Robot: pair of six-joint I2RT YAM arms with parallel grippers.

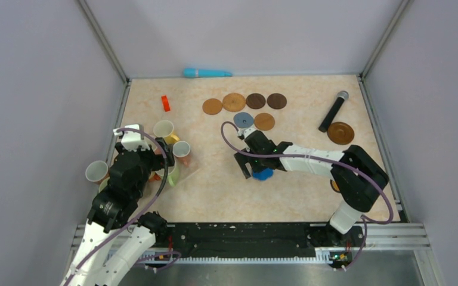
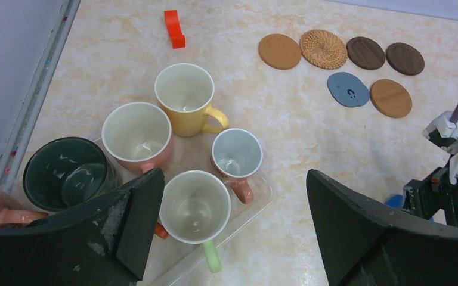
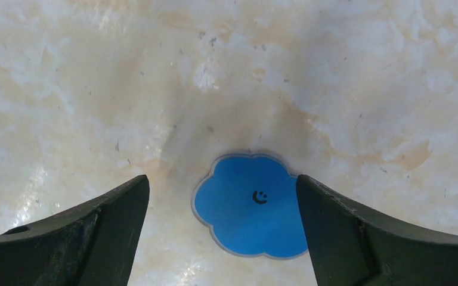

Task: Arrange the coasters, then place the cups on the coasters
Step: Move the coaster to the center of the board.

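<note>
The blue scalloped coaster (image 3: 253,205) lay flat on the marbled worktop (image 3: 346,77), roughly mid-worktop and toward the near side. From above only a scrap of it showed, the rest covered by the right pincer (image 3: 222,180). In the right wrist view it showed almost whole, its right lobe slipping behind one finger. It was bright blue and cloud-shaped, with a pale rim and a tiny black smiley near its middle. The right pincer stood released, its fingers spread wide to either side of the coaster and gripping nothing. Farther back sat the other coasters: a tan disc (image 2: 279,50), a woven disc (image 2: 324,49) and two dark brown discs (image 2: 366,52) in a row, with a grey-blue coaster (image 2: 348,89) and another tan one (image 2: 390,98) just in front. At the left the cups huddled together on a clear tray (image 2: 256,199): a yellow mug (image 2: 185,95), a pink mug (image 2: 137,134), a dark mug (image 2: 65,173), a small cup (image 2: 237,154) and a green-handled cup (image 2: 194,205), the last partly hidden by a finger of the left pincer (image 2: 229,179), which hung released above them. Another cup was cut off at that view's edge.
</note>
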